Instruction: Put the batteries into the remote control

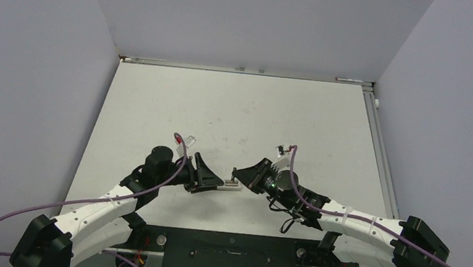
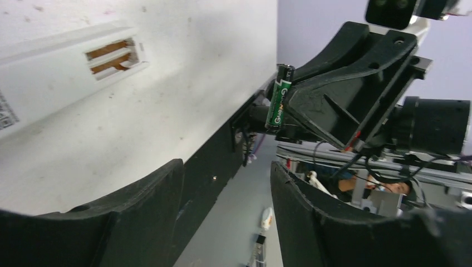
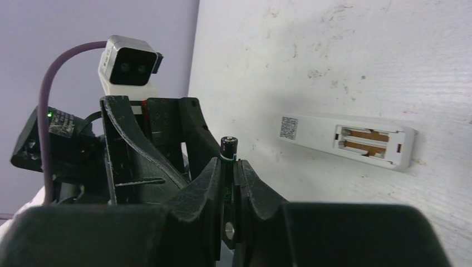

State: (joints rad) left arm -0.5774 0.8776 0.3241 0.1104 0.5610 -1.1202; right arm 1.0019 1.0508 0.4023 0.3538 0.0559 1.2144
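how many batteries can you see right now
1. The battery stands upright, clamped in the right tool, held above the table. The remote lies open and holds none. A second battery may be hidden; none shows in any view.

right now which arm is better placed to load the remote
Right. The right claw is shut on a battery, with the remote control lying nearby, compartment open and empty. The left claw is open, holding nothing.

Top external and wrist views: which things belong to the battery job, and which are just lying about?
Job: remote control, compartment open; battery, clamped in right gripper; left gripper, open. A second battery is not visible.
Just there: table; purple cables; left wrist camera.
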